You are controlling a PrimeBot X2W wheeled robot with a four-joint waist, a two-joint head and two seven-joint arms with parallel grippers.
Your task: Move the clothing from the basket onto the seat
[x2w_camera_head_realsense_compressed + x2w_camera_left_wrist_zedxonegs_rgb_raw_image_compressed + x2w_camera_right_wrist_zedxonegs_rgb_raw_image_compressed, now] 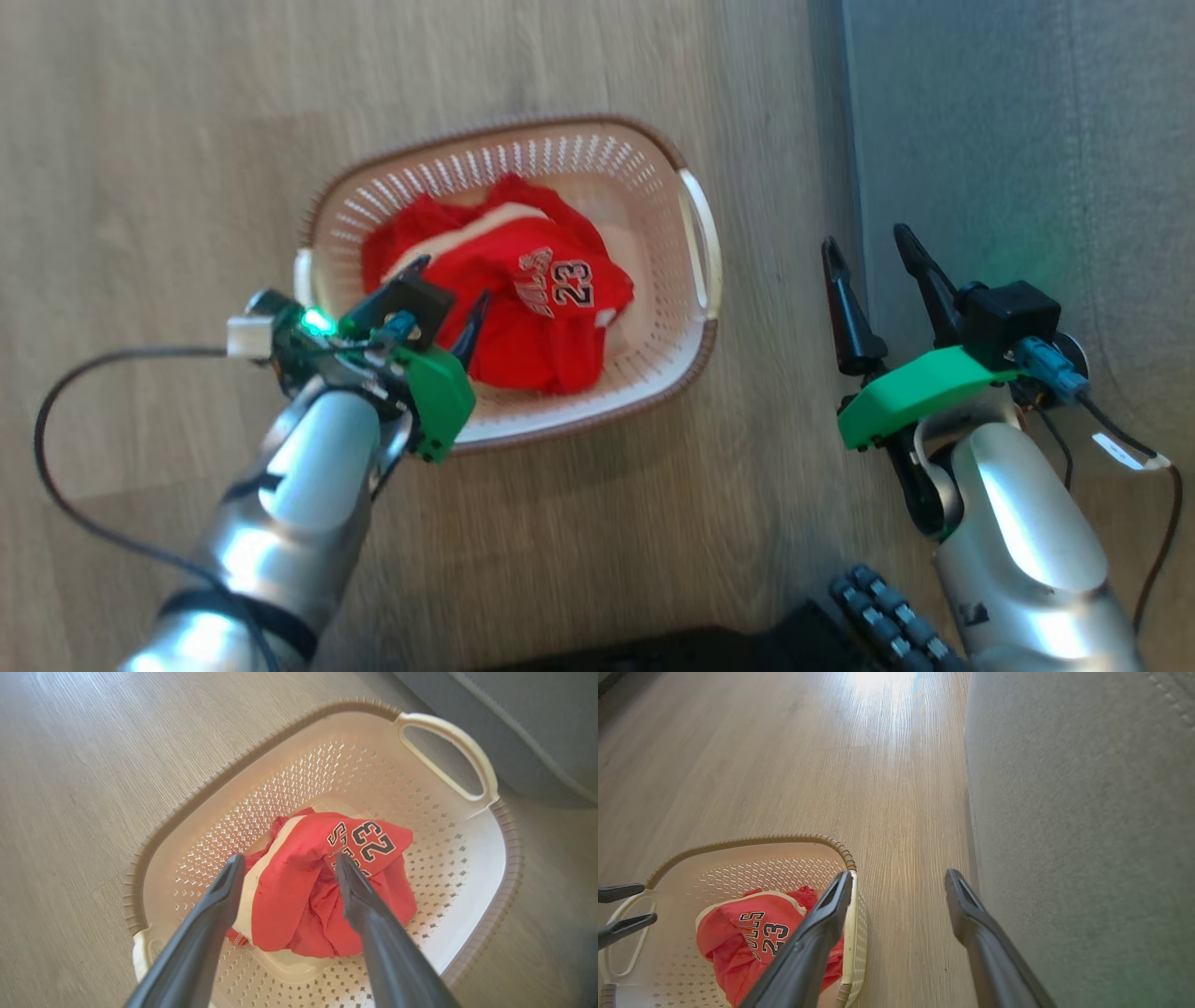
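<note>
Two hands are shown parted and empty. The left hand (455,280) is held over the basket (523,168), its fingers spread wide and pointed down at the clothing (532,336). This is a crumpled red heap, topped by a jersey (551,271) lettered 23, lying about the middle of the basket floor. In the left wrist view the two fingertips are seen on either side of the jersey's raised fold, so the heap lies straight ahead of them and between them. Whether the cloth is touched cannot be told. No clear long axis is offered by the bunched heap, though its white trim (254,886) runs roughly along the fingers rather than across them. The right hand (864,238), likewise open, is poised over the wooden floor (140,140), in the strip between the basket's white handle (702,243) and the edge of the seat (1027,140). The left arm is judged the nearer to the clothing. The seat is placed to the robot's right, beyond the right hand, so a carry over the basket rim toward that side is called for once the fingers are closed. All the red cloth being in the basket, the task is judged to stand at its first grasp.
</note>
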